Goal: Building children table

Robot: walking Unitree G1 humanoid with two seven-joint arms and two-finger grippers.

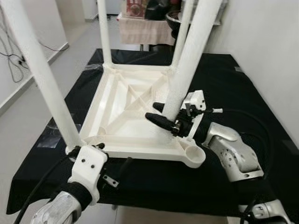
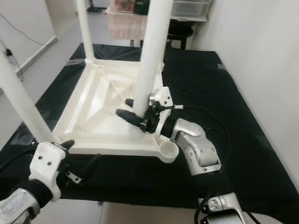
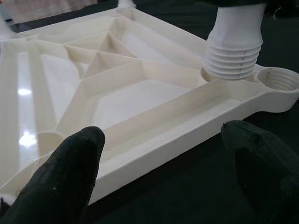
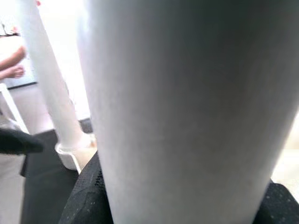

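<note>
The white plastic tabletop (image 1: 117,116) lies upside down on a black cloth. Three white legs stand in its corners: front left (image 1: 42,74), back left (image 1: 103,32) and back right (image 1: 183,32). My right gripper (image 1: 163,113) is shut on a fourth leg (image 1: 191,56), low on the shaft. That leg tilts, and its threaded end (image 3: 233,51) rests on the underside just beside the vacant front-right socket (image 3: 278,79). My left gripper (image 1: 112,156) is open at the front-left corner, facing the tabletop's front edge with nothing between its fingers (image 3: 70,177).
The black cloth (image 1: 233,84) covers a table beneath and ends just in front of me. A white wall runs along the right. Cables (image 1: 14,60) lie on the floor at left. A cluttered low table (image 1: 145,28) stands behind. A person's arm (image 4: 11,60) shows in the right wrist view.
</note>
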